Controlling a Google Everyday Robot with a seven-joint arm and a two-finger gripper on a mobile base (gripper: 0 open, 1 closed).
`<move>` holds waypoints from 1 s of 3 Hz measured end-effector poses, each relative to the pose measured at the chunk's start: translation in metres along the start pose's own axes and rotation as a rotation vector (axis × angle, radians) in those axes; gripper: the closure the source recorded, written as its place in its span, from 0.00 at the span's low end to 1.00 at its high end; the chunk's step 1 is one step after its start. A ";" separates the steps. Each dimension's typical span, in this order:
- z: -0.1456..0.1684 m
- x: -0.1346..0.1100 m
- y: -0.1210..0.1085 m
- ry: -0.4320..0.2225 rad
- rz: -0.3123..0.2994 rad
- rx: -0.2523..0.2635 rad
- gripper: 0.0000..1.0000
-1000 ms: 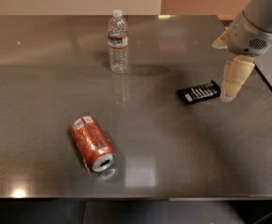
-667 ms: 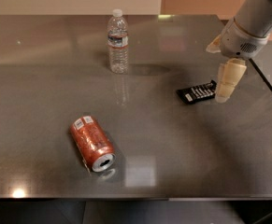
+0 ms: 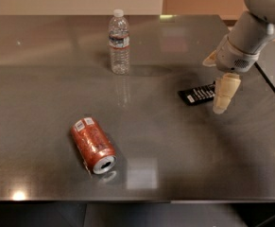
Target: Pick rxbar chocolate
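Shows the rxbar chocolate (image 3: 198,94), a flat black wrapper with white lettering, lying on the grey table (image 3: 175,141), its end away from the white patch touching or just beside the gripper's near finger (image 3: 223,92). Places the gripper (image 3: 216,84) right over that end, released, with one cream finger in front of the bar and the other (image 3: 210,59) behind it, spread apart and clasping nothing. Against a second ago, finds the gripper lower and closer in over the bar, with the bar itself unmoved. Suggests a reach nearly finished, with a squeeze across the wrapper as the likely next step and no lift yet. Farther from the gripper, toward the picture's left and nearer the camera, shows an orange-red soda can (image 3: 92,145) on its side. Well away toward the back left, shows an upright water bottle (image 3: 119,44).
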State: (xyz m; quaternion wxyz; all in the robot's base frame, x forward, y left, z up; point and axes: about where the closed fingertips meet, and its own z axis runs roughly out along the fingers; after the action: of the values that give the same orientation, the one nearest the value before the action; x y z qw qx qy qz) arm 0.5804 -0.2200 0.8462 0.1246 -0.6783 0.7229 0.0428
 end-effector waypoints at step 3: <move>0.014 0.007 0.002 -0.016 -0.008 -0.026 0.41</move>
State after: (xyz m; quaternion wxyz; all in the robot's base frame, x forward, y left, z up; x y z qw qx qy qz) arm 0.5800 -0.2232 0.8307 0.1219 -0.6825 0.7184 0.0570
